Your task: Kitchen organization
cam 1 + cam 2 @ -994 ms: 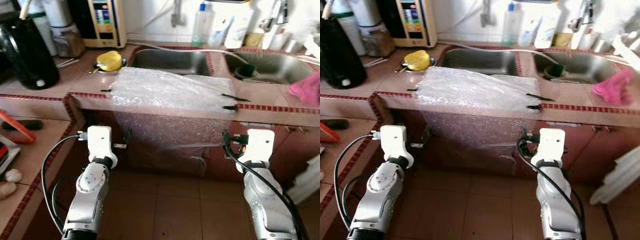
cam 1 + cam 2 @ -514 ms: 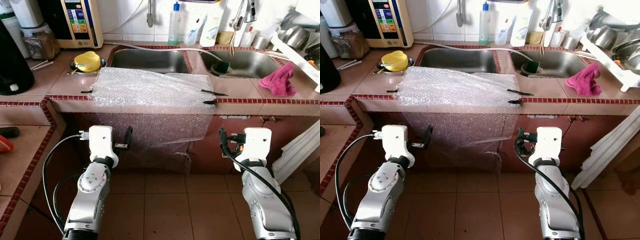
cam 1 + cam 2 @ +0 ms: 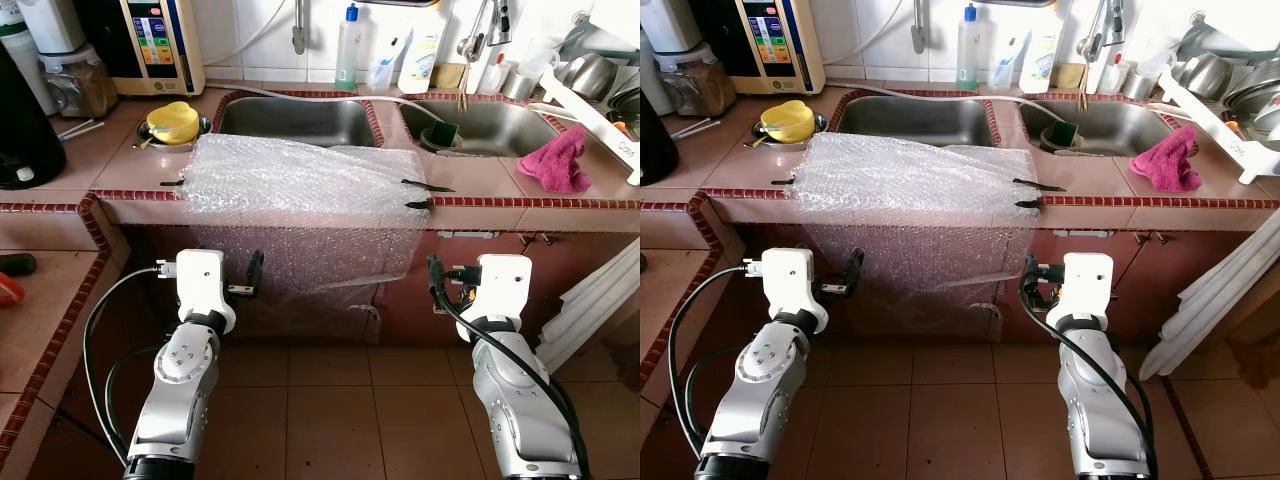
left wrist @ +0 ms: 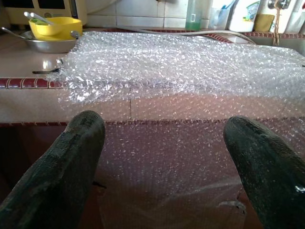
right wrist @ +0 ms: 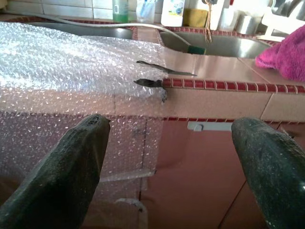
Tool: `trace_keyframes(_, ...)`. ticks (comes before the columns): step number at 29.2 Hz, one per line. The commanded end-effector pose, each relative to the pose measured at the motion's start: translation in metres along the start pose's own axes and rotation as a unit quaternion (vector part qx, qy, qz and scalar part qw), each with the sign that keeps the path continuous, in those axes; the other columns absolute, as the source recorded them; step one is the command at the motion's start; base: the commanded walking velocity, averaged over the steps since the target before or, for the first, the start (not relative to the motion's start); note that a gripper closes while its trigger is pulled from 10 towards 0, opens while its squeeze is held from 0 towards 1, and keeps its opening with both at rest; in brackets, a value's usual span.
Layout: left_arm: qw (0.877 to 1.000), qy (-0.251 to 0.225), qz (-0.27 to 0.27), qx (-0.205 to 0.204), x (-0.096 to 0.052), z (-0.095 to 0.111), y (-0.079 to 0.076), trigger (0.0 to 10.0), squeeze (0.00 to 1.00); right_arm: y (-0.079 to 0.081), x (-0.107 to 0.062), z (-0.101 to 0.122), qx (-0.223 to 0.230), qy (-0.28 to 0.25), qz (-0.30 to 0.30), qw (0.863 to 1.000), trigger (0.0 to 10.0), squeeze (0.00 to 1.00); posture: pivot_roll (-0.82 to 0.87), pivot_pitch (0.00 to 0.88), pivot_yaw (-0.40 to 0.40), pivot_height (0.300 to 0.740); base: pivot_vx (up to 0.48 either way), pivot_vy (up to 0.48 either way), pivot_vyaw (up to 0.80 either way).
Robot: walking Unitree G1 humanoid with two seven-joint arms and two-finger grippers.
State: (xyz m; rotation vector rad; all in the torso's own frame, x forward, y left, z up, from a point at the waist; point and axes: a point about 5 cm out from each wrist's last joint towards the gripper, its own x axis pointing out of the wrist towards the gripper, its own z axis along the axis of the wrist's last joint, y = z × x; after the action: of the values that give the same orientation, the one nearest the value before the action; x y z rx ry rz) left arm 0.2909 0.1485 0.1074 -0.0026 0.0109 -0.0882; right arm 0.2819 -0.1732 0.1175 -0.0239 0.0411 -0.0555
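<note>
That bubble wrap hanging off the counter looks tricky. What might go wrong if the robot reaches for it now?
1. The bubble wrap drapes over the counter edge, apparently held by black tape strips. A pull by the open left gripper or right gripper might tear it or peel the tape.
2. The yellow bowl in its metal dish sits close beside the sheet's far corner; dragging the sheet might nudge it.

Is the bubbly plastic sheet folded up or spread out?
Spread out: the clear bubble-wrap sheet lies flat across the tiled counter and hangs over its front edge.
</note>
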Motion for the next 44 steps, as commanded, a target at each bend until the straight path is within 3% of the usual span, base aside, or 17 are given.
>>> trace_keyframes(1,1.000,-0.012,0.004,0.006,0.002,0.007,0.003,10.0,0.00,0.001,-0.001,0.007,0.005,-0.008,0.018,1.000,10.0,0.00,-0.03,0.000,-0.005,0.740,0.000,0.000,0.00)
trace_keyframes(11,0.998,-0.051,0.020,0.011,0.003,0.026,0.006,10.0,0.00,0.005,0.000,0.038,-0.071,-0.089,0.037,0.993,10.0,0.00,-0.03,0.000,-0.005,0.740,0.000,0.000,0.00)
trace_keyframes(22,0.999,-0.043,0.019,0.007,0.001,0.023,0.005,10.0,0.00,0.004,0.003,0.033,-0.060,-0.080,0.025,0.995,10.0,0.00,-0.01,0.000,-0.005,0.740,0.000,0.000,0.55)
trace_keyframes(44,0.999,-0.046,0.009,-0.011,0.004,0.025,0.001,10.0,0.00,0.007,0.004,0.032,-0.049,-0.087,0.029,0.995,10.0,0.00,-0.01,0.000,-0.003,0.740,0.000,0.000,0.00)
